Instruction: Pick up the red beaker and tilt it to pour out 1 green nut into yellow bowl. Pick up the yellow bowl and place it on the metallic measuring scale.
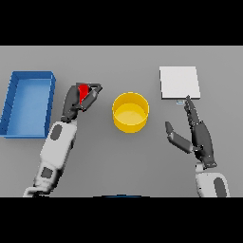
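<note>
One view only, from the head, so much is left unclear. The grey table (118,161) fills the scene. At its left edge lies the largest thing, a blue tray (15,102) with raised walls, its near left corner cut off by the frame edge; nothing can be made out inside it. At the upper right lies the metallic measuring scale (179,82), seen as a flat pale square with a small marking on its near edge that is too small to read. Between them, near the middle, stands the yellow bowl (130,112), upright and open; whether a green nut lies inside cannot be told, since the inside shows only yellow.

The red beaker (83,91) is the smallest thing and mostly hidden: only a strip of red shows between the dark fingers of the left hand (76,102). That hand is curled round it, thumb on one side and fingers on the other, holding it just left of the bowl and apart from the rim. Its tilt and its contents cannot be judged.

The right hand (198,134) is spread wide and holds nothing, fingers straight, thumb out to the side. Its fingertips (188,101) reach the near edge of the scale; whether they touch it cannot be told.
</note>
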